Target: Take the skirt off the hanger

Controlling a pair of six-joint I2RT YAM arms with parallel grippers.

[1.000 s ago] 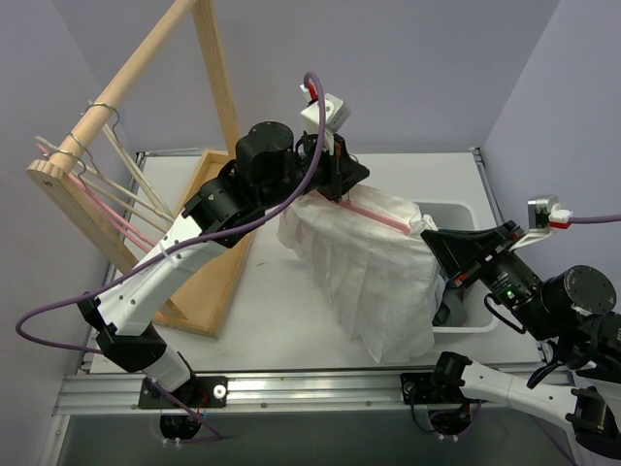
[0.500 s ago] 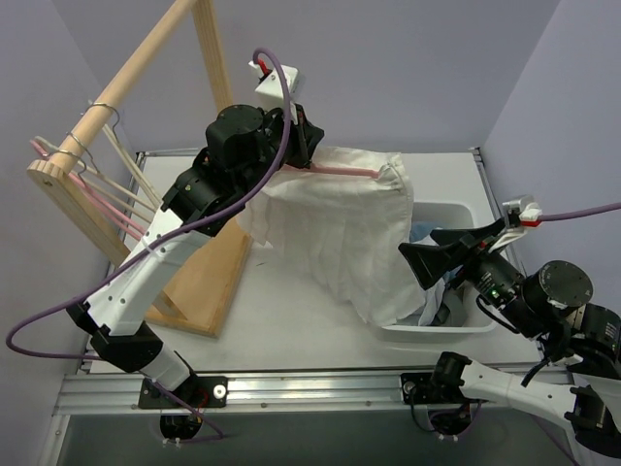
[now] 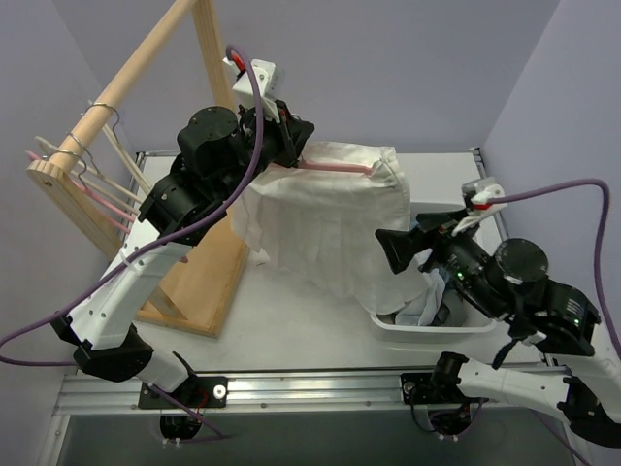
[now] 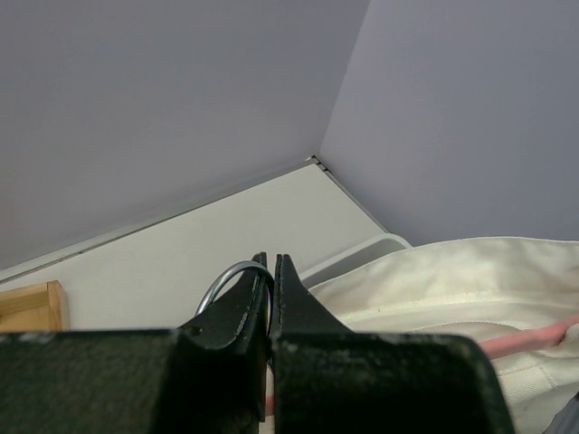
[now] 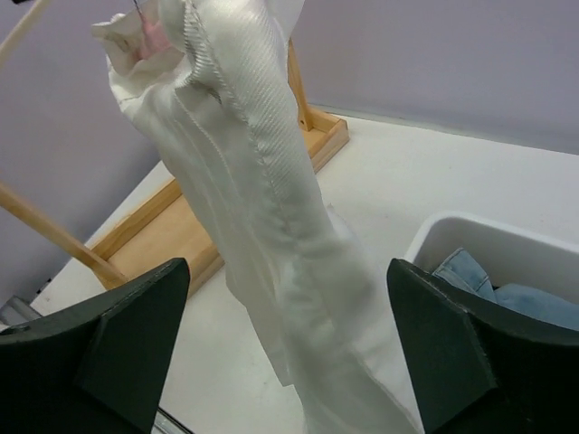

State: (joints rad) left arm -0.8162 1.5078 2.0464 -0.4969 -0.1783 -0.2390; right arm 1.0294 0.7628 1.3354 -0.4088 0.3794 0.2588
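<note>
Can't see most of hanger (image 3: 335,168), buried under skirt (image 3: 330,223) waistband. Only glimpse an arc of hook (image 4: 220,276) behind left gripper (image 4: 271,260). Can't follow skirt hem past right wrist view's edge.

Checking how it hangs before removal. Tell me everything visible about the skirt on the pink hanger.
The skirt is off-white woven cloth, plain waistband, pleats falling to a wavy hem. It hangs in the air on the pink hanger, held by its wire hook in the shut left gripper. The hem drops beside the white bin. The open right gripper faces it, not clamped.
</note>
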